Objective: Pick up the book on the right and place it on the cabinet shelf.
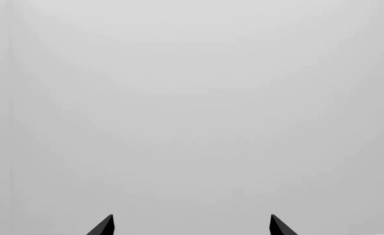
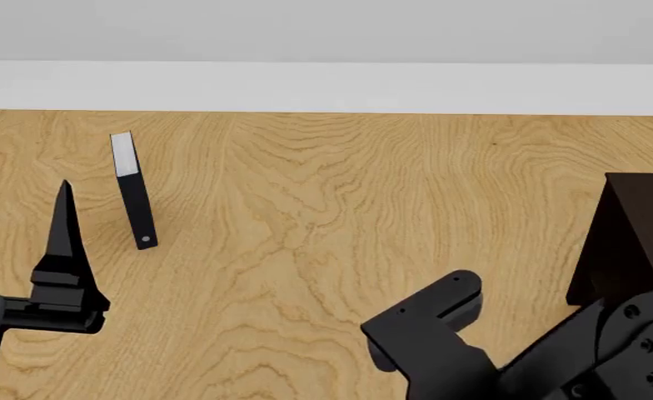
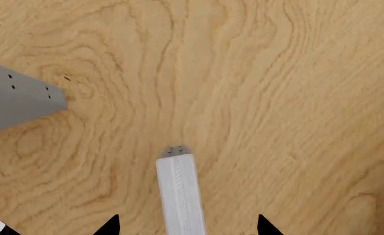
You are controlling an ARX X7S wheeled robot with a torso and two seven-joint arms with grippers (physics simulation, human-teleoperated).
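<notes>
**When the Right Fingers Straddle the Book: Grasp Notes**

As the right wrist view shows, the right gripper (image 3: pixel 186 226) has its fingertips (image 3: pixel 112 225) spread wide, with the book (image 3: pixel 179 193) lying edge-up between them. Neither tip appears to touch it, and nothing is held. Height above the book cannot be told.

Handling, by judgement: a rigid, plain-faced book, moderately heavy and likely slick. Close on the two broad faces near mid-length, so that it does not pivot.

A grey object with small holes lies near, apart from the book.

In the head view the right arm hides both. The cabinet shelf (image 2: pixel 638 233) stands at 4 o'clock on the wooden table (image 2: pixel 338 192), and a thin black book (image 2: pixel 133 196) at 10 o'clock.

The left gripper (image 1: pixel 192 226) is spread and empty.
</notes>
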